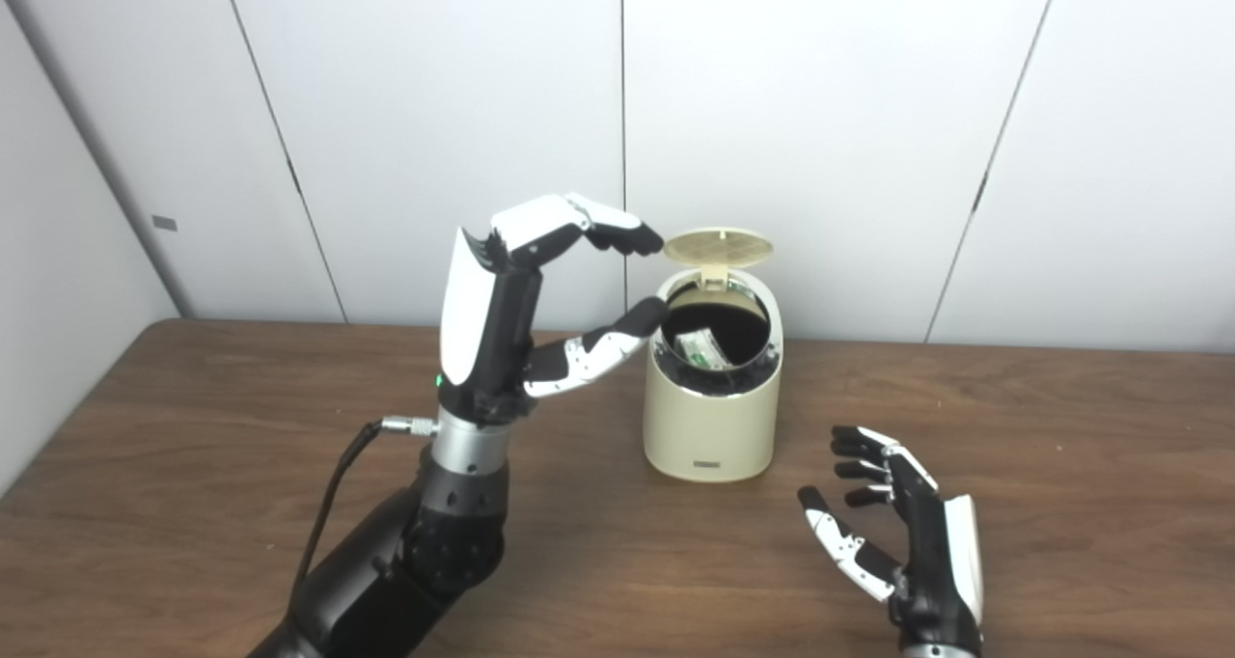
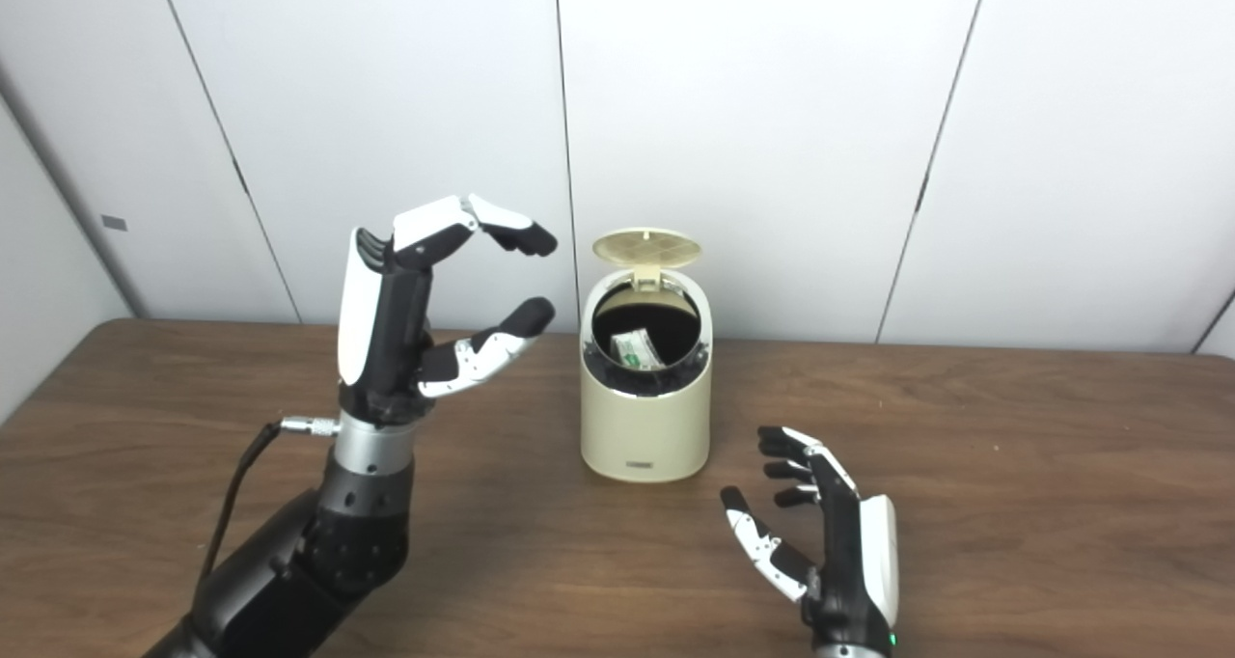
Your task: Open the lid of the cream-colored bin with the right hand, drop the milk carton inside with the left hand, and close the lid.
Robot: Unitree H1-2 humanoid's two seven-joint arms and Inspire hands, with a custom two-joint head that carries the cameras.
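I see the bin upright mid-bench, lid flipped up at the back. The carton lies inside, tilted, partly visible through the opening. My left hand is raised just left of the bin's rim, fingers and thumb partly open, holding nothing; thumb tip is close to the rim, contact unclear. My right hand sits low over the bench, to the right of the bin and nearer me, fingers loosely apart, empty.
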